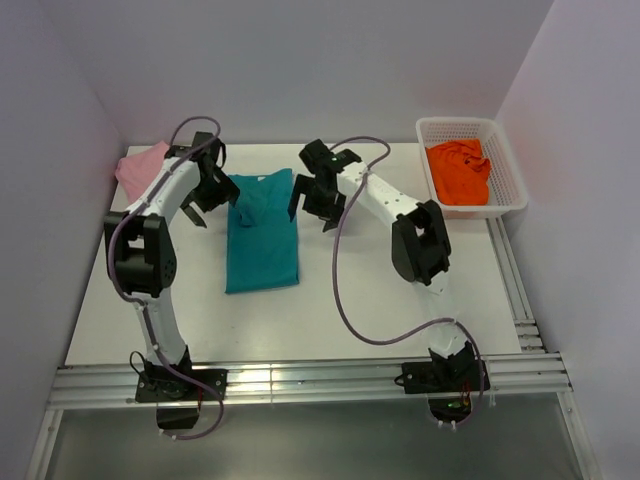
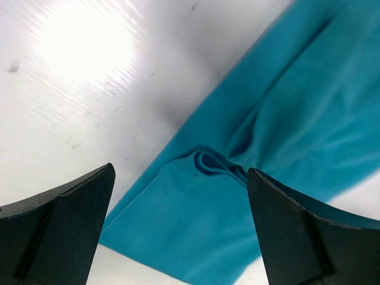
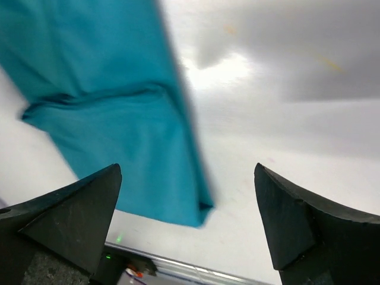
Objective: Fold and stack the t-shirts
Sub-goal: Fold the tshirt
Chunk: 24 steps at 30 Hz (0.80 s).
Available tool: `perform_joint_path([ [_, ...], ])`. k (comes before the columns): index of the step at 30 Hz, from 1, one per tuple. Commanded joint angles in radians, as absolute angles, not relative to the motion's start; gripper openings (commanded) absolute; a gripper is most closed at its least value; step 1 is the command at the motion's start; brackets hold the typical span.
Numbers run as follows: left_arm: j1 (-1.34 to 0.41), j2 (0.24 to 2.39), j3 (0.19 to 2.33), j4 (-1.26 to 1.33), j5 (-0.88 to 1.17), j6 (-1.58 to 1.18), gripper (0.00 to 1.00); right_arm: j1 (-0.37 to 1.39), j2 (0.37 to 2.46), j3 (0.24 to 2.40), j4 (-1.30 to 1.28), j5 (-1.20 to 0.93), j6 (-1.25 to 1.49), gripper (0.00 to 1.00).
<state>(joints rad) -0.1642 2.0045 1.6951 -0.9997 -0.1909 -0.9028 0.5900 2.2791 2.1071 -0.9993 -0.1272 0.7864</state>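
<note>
the teal t-shirt [image 1: 262, 240] lay folded into a long strip at the centre of the white table [image 1: 400, 300]. its upper end sat between the left gripper [image 1: 210, 200] and the right gripper [image 1: 312, 212]. only the top view showed the pale pink t-shirt [image 1: 142, 165] at upper left and the bright orange t-shirt [image 1: 458, 172] inside the white mesh basket [image 1: 512, 170] at upper right. the left wrist view showed its fingers [image 2: 65, 225] spread wide and empty over a bunched teal fold. the right wrist view showed fingers [image 3: 309, 225] likewise spread, with teal fabric filling the frame's left half.
</note>
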Motion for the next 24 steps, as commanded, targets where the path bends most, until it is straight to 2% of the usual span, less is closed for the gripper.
perform_joint_path([
  [1, -0.156, 1.850, 1.747, -1.091, -0.255, -0.899, 1.00, 0.603, 2.094, 1.934, -0.979, -0.084, 0.788, 1.00],
  [3, -0.156, 1.746, 1.634, -1.075, -0.247, -0.919, 1.00, 0.609, 1.985, 1.817, -0.915, -0.090, 0.805, 1.00],
  [7, -0.158, 1.534, 1.265, -0.970, -0.172, -0.988, 0.98, 0.640, 1.801, 1.523, -0.775, -0.126, 0.845, 0.99],
  [13, -0.187, 1.358, 0.901, -0.796, -0.085, -0.999, 0.94, 0.722, 1.775, 1.373, -0.597, -0.159, 0.893, 0.96],
  [17, -0.207, 1.341, 0.795, -0.712, -0.087, -1.002, 0.91, 0.768, 1.847, 1.365, -0.526, -0.183, 0.914, 0.91],
  [24, -0.210, 1.368, 0.755, -0.640, -0.089, -1.023, 0.89, 0.787, 1.948, 1.370, -0.482, -0.166, 0.919, 0.81],
])
